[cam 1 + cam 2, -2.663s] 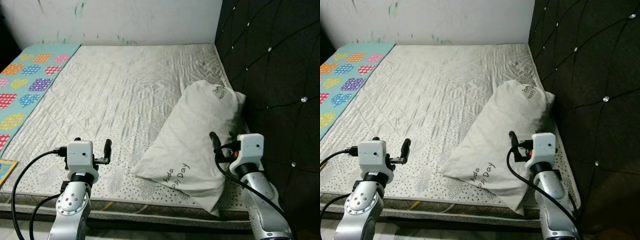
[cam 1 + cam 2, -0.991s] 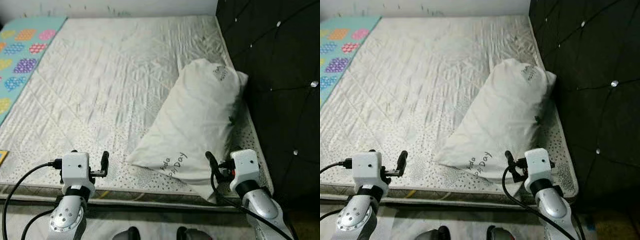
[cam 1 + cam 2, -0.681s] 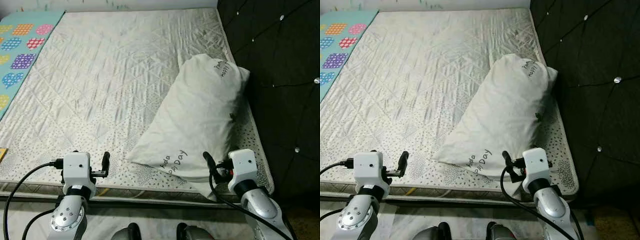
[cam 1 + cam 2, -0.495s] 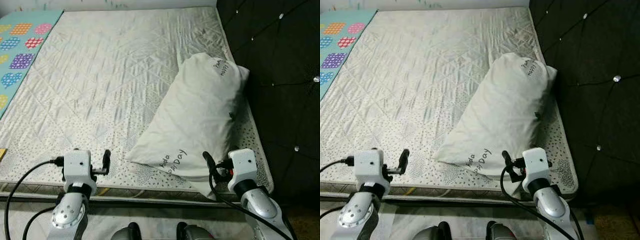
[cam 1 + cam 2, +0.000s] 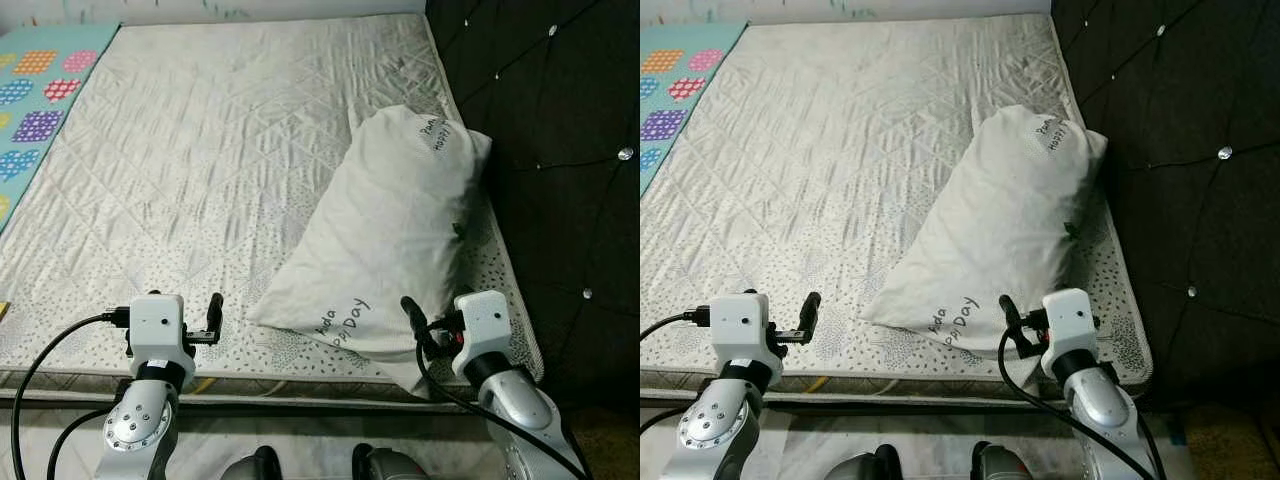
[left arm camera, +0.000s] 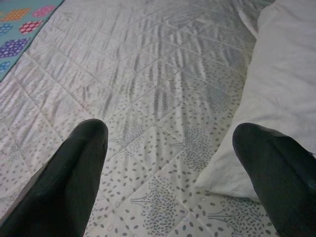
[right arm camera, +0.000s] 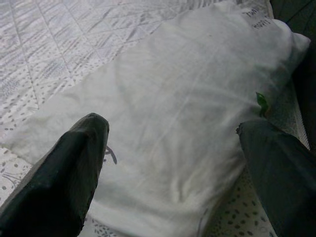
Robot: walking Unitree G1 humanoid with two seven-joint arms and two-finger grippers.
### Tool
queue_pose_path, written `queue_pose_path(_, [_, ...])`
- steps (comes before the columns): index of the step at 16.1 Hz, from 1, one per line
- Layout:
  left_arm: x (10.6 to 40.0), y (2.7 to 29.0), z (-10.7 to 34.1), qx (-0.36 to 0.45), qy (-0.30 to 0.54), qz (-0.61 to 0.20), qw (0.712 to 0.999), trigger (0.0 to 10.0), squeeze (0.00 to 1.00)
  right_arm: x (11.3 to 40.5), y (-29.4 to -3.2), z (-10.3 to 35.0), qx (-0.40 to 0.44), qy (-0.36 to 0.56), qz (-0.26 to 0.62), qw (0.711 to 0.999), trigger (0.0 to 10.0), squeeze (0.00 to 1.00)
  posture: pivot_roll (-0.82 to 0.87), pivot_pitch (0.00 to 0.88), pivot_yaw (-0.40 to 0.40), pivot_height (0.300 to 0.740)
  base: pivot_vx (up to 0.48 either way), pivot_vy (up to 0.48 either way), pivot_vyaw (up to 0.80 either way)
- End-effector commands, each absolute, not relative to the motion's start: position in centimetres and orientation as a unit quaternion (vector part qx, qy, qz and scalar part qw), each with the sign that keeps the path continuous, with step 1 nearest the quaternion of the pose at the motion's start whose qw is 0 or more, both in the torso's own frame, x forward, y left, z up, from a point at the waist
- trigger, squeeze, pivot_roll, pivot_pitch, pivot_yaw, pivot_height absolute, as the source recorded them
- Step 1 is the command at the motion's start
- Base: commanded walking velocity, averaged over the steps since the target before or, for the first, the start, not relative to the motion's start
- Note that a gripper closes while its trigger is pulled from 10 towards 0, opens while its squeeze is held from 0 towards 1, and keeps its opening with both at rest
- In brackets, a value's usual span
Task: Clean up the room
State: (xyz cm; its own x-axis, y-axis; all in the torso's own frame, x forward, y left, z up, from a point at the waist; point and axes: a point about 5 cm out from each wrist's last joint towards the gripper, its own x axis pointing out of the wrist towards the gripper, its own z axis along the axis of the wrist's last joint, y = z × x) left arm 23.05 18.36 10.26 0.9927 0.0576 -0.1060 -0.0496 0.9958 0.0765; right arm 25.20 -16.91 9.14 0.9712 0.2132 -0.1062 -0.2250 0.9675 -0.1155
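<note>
White pillow (image 7: 187, 94) between 2 spread black fingers (image 7: 59, 177).

The white pillow (image 5: 385, 235) on the bed carries dark print near its lower corner that reads roughly "Panda Happy Day", and the same sort of lettering sits near its top corner, too small there to read surely.

Both head eyes are looking steeply down from the bed's near edge over the quilted white mattress (image 5: 250, 150). Each wrist camera is peering low and close along its spread black fingers (image 6: 64, 173), all four sharing the long white printed pillow (image 5: 385, 235).
</note>
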Motion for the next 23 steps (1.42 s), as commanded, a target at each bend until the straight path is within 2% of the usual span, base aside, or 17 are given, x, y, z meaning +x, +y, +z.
queue_pose_path(1, [22.82,18.78,9.71,0.041,0.069,0.031,0.996,10.0,0.00,24.98,-16.83,8.50,-0.056,0.061,0.112,0.990,10.0,0.00,-0.09,0.224,0.050,0.687,0.000,0.000,0.00])
queue_pose_path(9, [23.18,18.52,9.72,0.042,0.066,0.024,0.997,10.0,0.00,25.18,-16.70,8.53,-0.055,0.056,0.114,0.990,10.0,0.00,-0.10,0.211,0.052,0.597,0.000,0.000,0.00])
queue_pose_path(16, [23.14,18.21,10.11,0.028,0.049,0.003,0.998,10.0,0.00,25.52,-16.57,8.48,-0.055,0.056,0.116,0.990,10.0,0.00,-0.10,0.205,0.050,0.597,0.000,0.000,0.00])
queue_pose_path(23, [23.35,18.05,10.10,0.025,0.046,-0.009,0.999,10.0,0.00,25.80,-16.56,8.48,-0.053,0.055,0.111,0.991,10.0,0.00,-0.10,0.206,0.055,0.597,0.286,0.000,0.00])
